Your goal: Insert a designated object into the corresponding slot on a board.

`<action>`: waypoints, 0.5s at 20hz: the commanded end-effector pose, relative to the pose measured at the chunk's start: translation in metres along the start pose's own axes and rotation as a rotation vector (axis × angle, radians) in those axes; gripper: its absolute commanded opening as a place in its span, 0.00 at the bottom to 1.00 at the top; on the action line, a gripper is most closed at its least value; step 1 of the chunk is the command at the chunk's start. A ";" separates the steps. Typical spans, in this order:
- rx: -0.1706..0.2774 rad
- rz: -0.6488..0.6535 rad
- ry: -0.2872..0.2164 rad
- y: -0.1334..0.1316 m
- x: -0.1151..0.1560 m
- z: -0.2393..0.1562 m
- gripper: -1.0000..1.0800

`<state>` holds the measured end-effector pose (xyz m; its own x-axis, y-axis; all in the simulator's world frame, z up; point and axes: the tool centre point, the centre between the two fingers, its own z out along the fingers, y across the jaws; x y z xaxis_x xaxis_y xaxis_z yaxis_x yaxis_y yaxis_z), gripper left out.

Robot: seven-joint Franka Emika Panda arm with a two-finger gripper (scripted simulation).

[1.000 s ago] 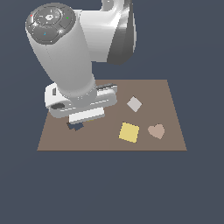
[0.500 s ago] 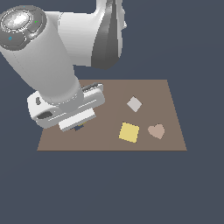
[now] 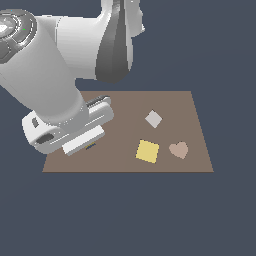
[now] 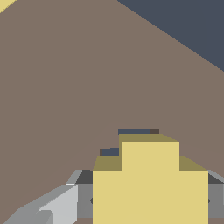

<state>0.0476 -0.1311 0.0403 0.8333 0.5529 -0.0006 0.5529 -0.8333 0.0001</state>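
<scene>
The yellow cross, the designated object, sits between my gripper fingers, which are shut on it. Just beyond its far arms, thin dark blue-grey slivers of the slot show in the brown board, so the cross is at the cutout. Whether it rests inside I cannot tell. In the exterior view my gripper is low over the board near its corner at that view's left. The arm hides the cross and the slot there.
A larger yellow square, a pale grey diamond and a pinkish heart lie on the board toward the exterior view's right. A corner of the yellow square shows in the wrist view. Dark floor surrounds the board.
The arm's upper links have swung toward the exterior view's left and tilted. The gripper has also moved toward that view's left, and a little down the picture.
</scene>
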 end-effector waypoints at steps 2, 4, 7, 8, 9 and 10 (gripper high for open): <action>0.000 -0.011 0.000 0.001 0.001 0.000 0.00; 0.000 -0.006 0.000 0.001 0.000 0.000 0.00; 0.000 -0.009 0.000 0.001 0.001 0.006 0.00; 0.000 -0.010 -0.001 0.001 0.001 0.008 0.00; 0.000 -0.010 -0.001 0.001 0.001 0.009 0.00; 0.000 -0.010 -0.001 0.001 0.001 0.010 0.00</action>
<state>0.0489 -0.1314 0.0319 0.8279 0.5609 -0.0018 0.5609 -0.8279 -0.0007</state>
